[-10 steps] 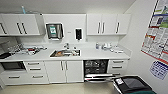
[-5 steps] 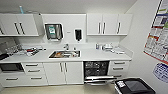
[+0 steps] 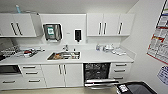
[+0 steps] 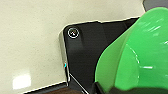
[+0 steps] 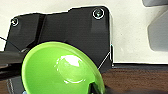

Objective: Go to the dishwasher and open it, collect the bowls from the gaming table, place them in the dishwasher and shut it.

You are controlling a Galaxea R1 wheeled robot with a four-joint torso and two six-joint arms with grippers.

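The dishwasher (image 3: 97,72) stands under the counter, right of the sink. Its door (image 3: 101,82) is folded down and the dark inside with a rack shows. In the left wrist view a bright green bowl (image 4: 140,55) hangs tilted over the robot's dark base and the pale floor, and my left gripper (image 4: 100,87) is shut on its rim. In the right wrist view a yellow-green bowl (image 5: 62,67) hangs the same way, with my right gripper (image 5: 93,87) shut on its edge. The gaming table is out of view.
A white counter (image 3: 95,58) runs along the wall with a steel sink (image 3: 63,55), a dish rack (image 3: 15,51) at the left and white plates (image 3: 118,51) at the right. Drawers (image 3: 120,71) stand right of the dishwasher. A wall with posters (image 3: 158,40) closes the right side.
The whole head picture has shifted slightly, so the camera has moved a little. The kitchen's things and the open dishwasher door stay as they were.
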